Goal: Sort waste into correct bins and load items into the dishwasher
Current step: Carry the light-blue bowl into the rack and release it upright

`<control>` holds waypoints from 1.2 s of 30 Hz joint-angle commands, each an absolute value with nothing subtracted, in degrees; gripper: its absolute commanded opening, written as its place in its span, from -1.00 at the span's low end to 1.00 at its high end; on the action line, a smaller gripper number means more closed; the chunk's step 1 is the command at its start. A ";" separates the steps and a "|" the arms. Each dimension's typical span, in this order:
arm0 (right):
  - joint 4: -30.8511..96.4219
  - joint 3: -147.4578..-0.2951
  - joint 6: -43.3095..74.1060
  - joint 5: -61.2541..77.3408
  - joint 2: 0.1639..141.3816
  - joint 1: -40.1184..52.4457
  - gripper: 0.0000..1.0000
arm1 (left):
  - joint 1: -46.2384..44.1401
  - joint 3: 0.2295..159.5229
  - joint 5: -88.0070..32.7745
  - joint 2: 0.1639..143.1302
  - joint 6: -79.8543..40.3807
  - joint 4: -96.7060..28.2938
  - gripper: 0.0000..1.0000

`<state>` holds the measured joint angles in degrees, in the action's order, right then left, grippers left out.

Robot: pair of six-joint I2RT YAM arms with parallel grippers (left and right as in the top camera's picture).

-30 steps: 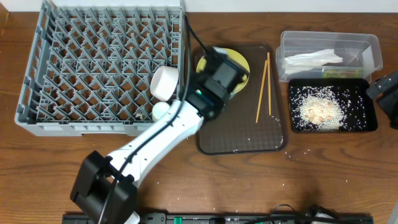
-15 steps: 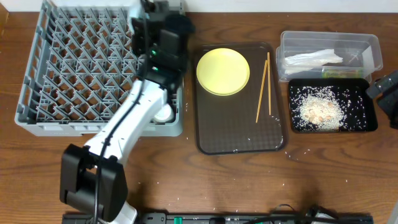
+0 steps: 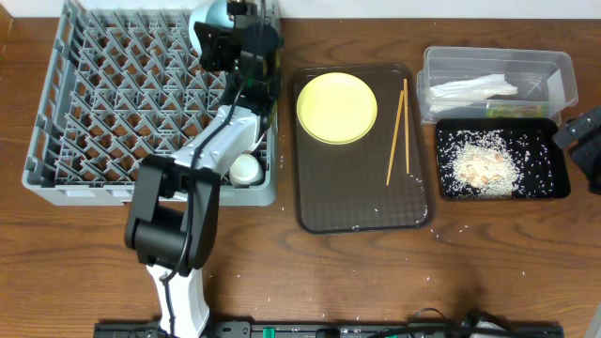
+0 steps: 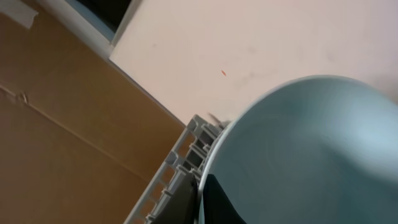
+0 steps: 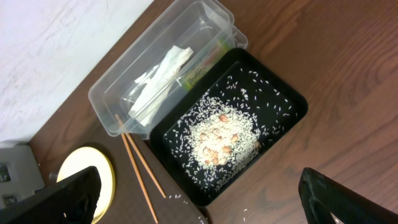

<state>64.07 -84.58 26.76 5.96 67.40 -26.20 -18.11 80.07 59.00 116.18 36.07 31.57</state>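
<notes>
My left gripper (image 3: 223, 36) is shut on the rim of the light-blue bowl (image 3: 207, 19), held tilted at the far right corner of the grey dish rack (image 3: 84, 113). In the left wrist view the bowl (image 4: 311, 149) fills the lower right of the frame, its rim pinched between my fingers (image 4: 200, 198). A small white cup (image 3: 246, 170) lies in the rack's near right corner. The yellow plate (image 3: 336, 107) and the chopsticks (image 3: 398, 131) lie on the brown tray (image 3: 362, 207). My right gripper (image 5: 199, 186) is open and empty, hovering to the right of the black tray (image 5: 292, 93).
The clear tub (image 3: 563, 70) holds the white napkin (image 3: 472, 89) and the yellow-green wrapper (image 3: 512, 110). The black tray (image 3: 561, 178) in front of it holds rice and food scraps (image 3: 484, 167). Stray rice grains lie on the brown tray and the table.
My left arm swung from over the yellow plate to the rack's far right corner, and the light-blue bowl now shows in its gripper. The right arm has not moved.
</notes>
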 commanded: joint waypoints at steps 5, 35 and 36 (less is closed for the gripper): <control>64.12 -84.73 27.40 6.04 67.40 -26.76 0.98 | -17.96 80.55 64.16 118.56 40.05 32.16 -0.85; 64.14 -84.73 27.40 6.02 67.40 -26.76 0.98 | -22.55 77.08 64.99 119.87 30.92 19.73 -0.85; 64.12 -84.73 27.40 6.04 67.40 -26.76 0.99 | -22.55 77.08 65.01 119.87 30.72 19.70 -0.85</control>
